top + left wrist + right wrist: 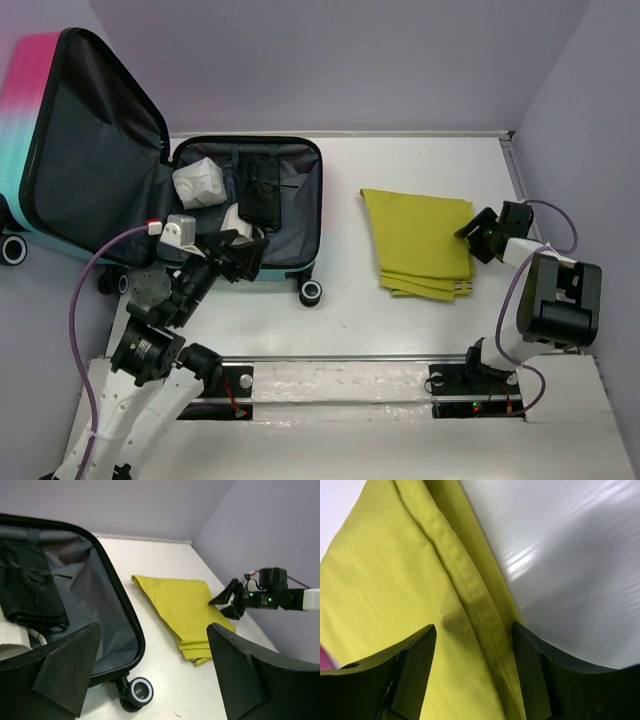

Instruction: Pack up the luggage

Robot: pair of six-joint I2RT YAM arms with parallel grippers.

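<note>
The luggage lies open at the table's far left, its pink-to-teal lid propped up and its dark-lined base flat. A folded yellow-green cloth lies right of it. My right gripper sits low at the cloth's right edge. In the right wrist view its fingers stand apart on either side of the cloth's stitched hem, with the right gripper open around it. My left gripper hovers over the base's near edge, wide open and holding nothing.
Inside the base lie a crumpled white item and a black garment. A black wheel sticks out at the base's near corner. Lavender walls close off the back and the right side.
</note>
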